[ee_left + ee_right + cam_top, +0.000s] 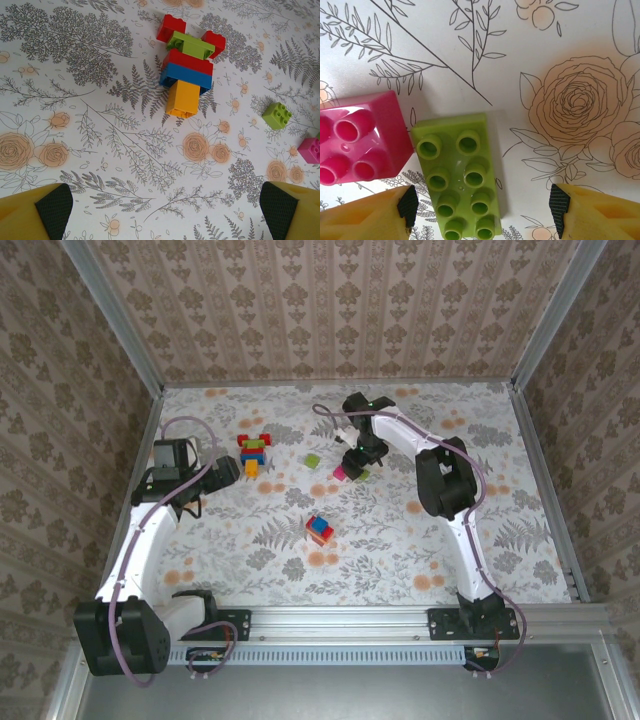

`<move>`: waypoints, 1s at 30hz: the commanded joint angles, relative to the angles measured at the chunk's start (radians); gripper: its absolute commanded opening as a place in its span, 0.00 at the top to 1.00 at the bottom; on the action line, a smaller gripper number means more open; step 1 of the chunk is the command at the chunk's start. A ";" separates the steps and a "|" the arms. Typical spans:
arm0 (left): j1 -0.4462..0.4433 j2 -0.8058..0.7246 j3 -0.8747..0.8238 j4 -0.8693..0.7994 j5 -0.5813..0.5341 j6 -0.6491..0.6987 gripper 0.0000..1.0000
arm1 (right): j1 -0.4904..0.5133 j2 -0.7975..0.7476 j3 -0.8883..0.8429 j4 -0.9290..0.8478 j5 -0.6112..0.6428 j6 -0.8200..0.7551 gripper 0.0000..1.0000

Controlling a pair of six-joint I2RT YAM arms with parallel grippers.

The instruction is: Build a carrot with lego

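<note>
Floral-print desk (500,540). Stacked bricks (254,452) at 10 o'clock; green oblong brick (460,175) near centre, magenta brick (360,140) just beside, at its 10 o'clock. Judged light, rigid, slick; take long flat sides. Right gripper (484,204) open, straddling green oblong brick. Left gripper (166,207) wide open, empty.

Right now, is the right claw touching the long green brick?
Apart. The right wrist view shows the right claw open astride the long light green brick, with bare tablecloth showing between the brick and each fingertip.
</note>
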 commanded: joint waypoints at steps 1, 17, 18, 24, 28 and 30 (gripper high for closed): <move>-0.003 0.011 0.026 -0.004 0.000 0.021 0.00 | 0.006 0.035 0.040 -0.045 -0.015 -0.018 0.29; 0.001 0.012 0.026 -0.001 0.003 0.020 0.00 | 0.030 0.067 0.052 -0.052 0.011 0.014 0.61; 0.000 0.012 0.026 0.000 0.004 0.019 0.00 | 0.027 0.056 0.050 -0.053 0.004 0.025 0.63; 0.000 0.013 0.026 0.000 0.008 0.019 0.00 | 0.025 -0.094 -0.026 -0.044 -0.009 0.174 0.68; 0.001 0.012 0.024 -0.001 0.008 0.019 0.00 | 0.044 -0.279 -0.202 0.013 -0.050 0.256 0.68; -0.001 0.012 0.022 0.001 0.010 0.018 0.00 | 0.068 -0.356 -0.280 0.024 -0.073 0.260 0.68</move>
